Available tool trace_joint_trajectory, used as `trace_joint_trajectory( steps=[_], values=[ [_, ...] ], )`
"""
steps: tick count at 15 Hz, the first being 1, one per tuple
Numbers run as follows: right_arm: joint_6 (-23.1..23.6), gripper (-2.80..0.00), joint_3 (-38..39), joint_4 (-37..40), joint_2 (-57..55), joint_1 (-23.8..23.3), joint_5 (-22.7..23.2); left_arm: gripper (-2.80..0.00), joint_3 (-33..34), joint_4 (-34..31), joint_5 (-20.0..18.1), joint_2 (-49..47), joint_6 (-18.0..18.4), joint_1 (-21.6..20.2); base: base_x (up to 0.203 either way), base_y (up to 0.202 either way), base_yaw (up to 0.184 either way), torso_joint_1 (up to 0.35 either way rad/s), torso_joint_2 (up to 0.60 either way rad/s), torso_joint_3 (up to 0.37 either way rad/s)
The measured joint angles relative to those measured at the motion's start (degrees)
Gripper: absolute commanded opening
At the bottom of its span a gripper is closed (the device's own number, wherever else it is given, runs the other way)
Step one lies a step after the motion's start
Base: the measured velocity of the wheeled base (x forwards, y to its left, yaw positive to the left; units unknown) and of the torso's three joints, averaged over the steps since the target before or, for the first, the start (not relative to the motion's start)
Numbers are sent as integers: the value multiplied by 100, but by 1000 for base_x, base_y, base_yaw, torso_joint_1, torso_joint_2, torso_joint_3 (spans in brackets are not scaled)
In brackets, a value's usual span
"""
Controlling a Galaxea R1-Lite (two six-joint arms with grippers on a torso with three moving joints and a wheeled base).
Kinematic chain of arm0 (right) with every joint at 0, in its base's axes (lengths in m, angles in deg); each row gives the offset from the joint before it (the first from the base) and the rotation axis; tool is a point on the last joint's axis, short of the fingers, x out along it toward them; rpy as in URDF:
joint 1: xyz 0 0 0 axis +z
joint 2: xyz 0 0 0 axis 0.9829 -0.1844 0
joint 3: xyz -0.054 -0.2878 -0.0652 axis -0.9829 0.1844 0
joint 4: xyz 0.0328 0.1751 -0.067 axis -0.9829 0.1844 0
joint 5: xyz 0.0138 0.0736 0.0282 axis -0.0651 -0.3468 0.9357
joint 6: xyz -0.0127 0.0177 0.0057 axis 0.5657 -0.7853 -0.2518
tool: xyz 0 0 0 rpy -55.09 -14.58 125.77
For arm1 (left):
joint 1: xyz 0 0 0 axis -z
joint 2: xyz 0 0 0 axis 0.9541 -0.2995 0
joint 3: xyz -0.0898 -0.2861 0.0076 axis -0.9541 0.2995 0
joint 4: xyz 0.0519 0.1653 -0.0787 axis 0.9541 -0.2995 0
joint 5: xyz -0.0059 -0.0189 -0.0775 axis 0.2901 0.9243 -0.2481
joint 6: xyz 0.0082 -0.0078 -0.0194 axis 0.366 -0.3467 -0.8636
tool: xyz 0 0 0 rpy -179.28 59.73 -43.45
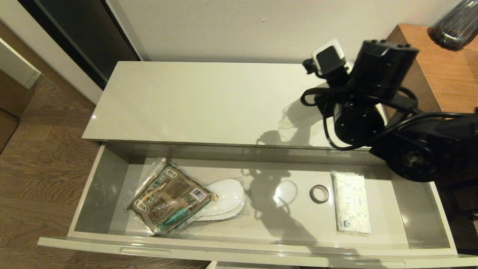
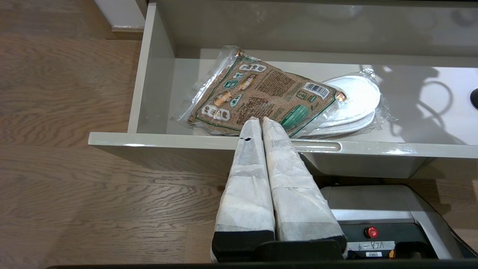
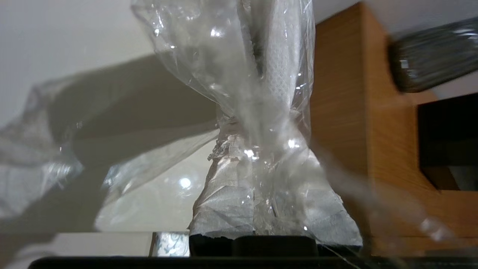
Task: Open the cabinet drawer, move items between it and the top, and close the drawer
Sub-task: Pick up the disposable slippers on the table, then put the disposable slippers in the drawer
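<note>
Glossy off-white, the top (image 1: 194, 101) of the long low cabinet runs beneath the wall, and below it the cabinet drawer (image 1: 93, 186) stands pulled out, its grey-beige inside showing. At the drawer's left end lies a flat brown-and-green printed packet (image 1: 170, 198), sealed, with a barcode patch near one corner; its small print cannot be read. It rests partly on a wrapped pair of white slippers (image 1: 226, 200), which juts out from under it toward the drawer's middle. Further right, a small black tape roll (image 1: 319, 193) lies flat on the drawer floor, and just beside it sits a white packet with pale blue print (image 1: 351, 203) in clear wrap, its lettering too small to make out. The right end effector (image 3: 257, 157) is up over the right end of the top, next to the orange-brown wooden side unit (image 1: 440, 71), its taped fingers (image 3: 224, 201) pinched on the clear plastic wrap of a second slipper pair (image 3: 276, 74), which stands up from the grip with loose film trailing off to one side. A dark ribbed vase (image 1: 457, 24) stands on the wooden surface. The left end effector (image 2: 261, 121) hangs low in front of the drawer's front edge, its two taped fingers (image 2: 246, 175) pressed together with nothing between them. Below it, a label on the robot's base (image 2: 373, 209) reads roughly "VLA-9", hand-written.
</note>
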Motion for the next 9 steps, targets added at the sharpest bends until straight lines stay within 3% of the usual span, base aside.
trace_joint_trajectory(
  steps=[6, 9],
  values=[
    [22, -280, 91, 262, 1295, 453, -229, -280, 0, 0, 0, 0, 2, 0, 0, 0, 0, 0, 0, 0],
    [38, -280, 96, 774, 1910, 1166, -627, -280, 0, -2, 1, 0, 0, 0, 0, 0, 0, 0, 0, 0]
  ],
)
